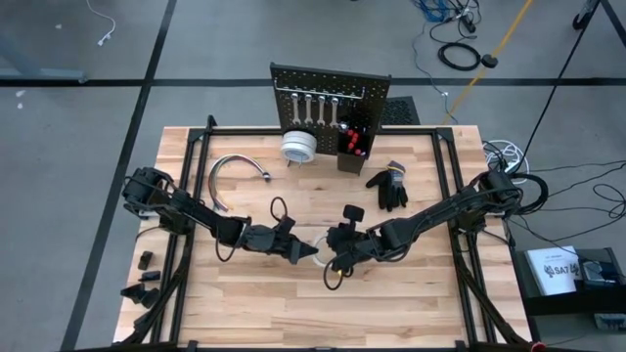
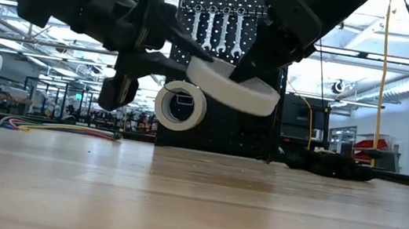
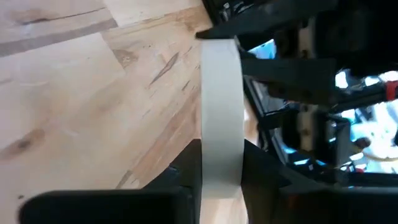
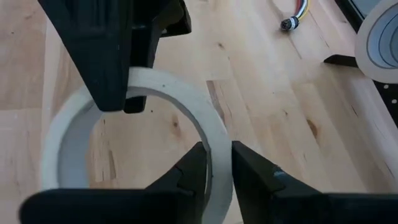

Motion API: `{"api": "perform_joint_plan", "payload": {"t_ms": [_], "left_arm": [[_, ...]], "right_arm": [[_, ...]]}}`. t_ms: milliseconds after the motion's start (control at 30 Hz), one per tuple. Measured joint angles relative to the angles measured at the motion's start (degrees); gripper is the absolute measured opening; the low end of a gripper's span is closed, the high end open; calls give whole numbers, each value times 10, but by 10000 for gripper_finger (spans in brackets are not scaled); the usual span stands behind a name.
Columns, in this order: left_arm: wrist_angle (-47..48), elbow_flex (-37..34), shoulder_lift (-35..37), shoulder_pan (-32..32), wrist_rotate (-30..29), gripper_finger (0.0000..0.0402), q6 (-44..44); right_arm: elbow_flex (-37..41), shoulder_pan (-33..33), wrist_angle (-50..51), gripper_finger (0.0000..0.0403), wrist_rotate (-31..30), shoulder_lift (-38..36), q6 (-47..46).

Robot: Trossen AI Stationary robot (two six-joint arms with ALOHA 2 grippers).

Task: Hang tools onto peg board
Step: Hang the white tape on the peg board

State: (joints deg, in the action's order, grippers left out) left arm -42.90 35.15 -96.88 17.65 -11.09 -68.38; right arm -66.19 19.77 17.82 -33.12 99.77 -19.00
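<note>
A white tape roll (image 1: 318, 256) (image 2: 232, 86) is held over the middle of the table between both grippers, clear of the wood and tilted. My left gripper (image 1: 305, 252) (image 3: 221, 177) comes at it from the table's left and is shut on it. My right gripper (image 1: 329, 256) (image 4: 217, 171) comes from the right and is also shut on it. The black peg board (image 1: 331, 98) stands upright at the far edge. Silver wrenches (image 1: 315, 106) and other white tape rolls (image 1: 298, 147) (image 2: 180, 105) hang on it. My left gripper pinches the tape roll across its width, one finger (image 3: 186, 171) on each flat side, with the roll's outer band (image 3: 221, 124) showing edge-on between them. It comes roughly level from the table's left. The roll is lifted clear. My right gripper pinches the roll's wall (image 4: 214, 146) with one finger (image 4: 189, 171) inside the ring and the other outside. It comes from the table's right, on the rim opposite the left gripper's fingers (image 4: 115, 56). The roll sits tilted above the table.
A black bin (image 1: 352, 147) with red-handled tools is on the board's front. A black glove (image 1: 388, 186) lies right of it and a curved bundle of coloured wires lies toward the far left. Bare wood stretches toward the near edge.
</note>
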Motion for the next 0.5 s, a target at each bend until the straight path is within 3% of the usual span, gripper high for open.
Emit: {"api": "perform_joint_plan", "payload": {"t_ms": [67,300,500], "left_arm": [[6,0,0,0,-1,60,4],[37,-1,-1,-11,-4,59,57],[85,-1,13,-56,60,59,121]], "right_arm": [[0,0,-1,77,2,0,0],[-1,9,7,134,1,-16,11],[-1,28,62,151,0,-94,20]]}}
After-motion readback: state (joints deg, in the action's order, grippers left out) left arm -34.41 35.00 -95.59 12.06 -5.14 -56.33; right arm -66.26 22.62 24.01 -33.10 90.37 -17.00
